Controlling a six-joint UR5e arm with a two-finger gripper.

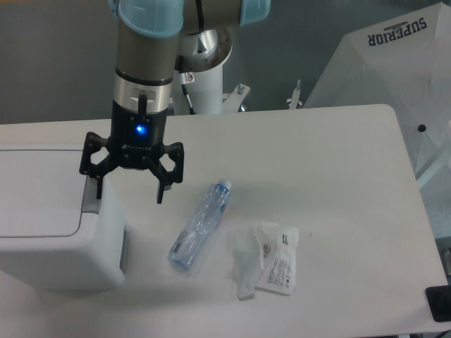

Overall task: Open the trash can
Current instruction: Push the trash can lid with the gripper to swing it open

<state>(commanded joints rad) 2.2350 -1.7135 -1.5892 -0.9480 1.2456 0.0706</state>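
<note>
The white table (338,141) takes up most of the view, with plenty of bare room on the far and right side. The trash can (49,232) sits at the near left corner, lid down. It looks like stiff, smooth plastic, probably light, so I'd guess a hard sideways shove could slide it. The place to work is the grey push tab (89,201) on the right edge of the lid. The gripper (129,190) hangs right by that tab, jaws spread wide, holding nothing. Just right of it lie a clear plastic bottle (201,225) and a crumpled plastic wrapper (268,264), well below the gripper.
</note>
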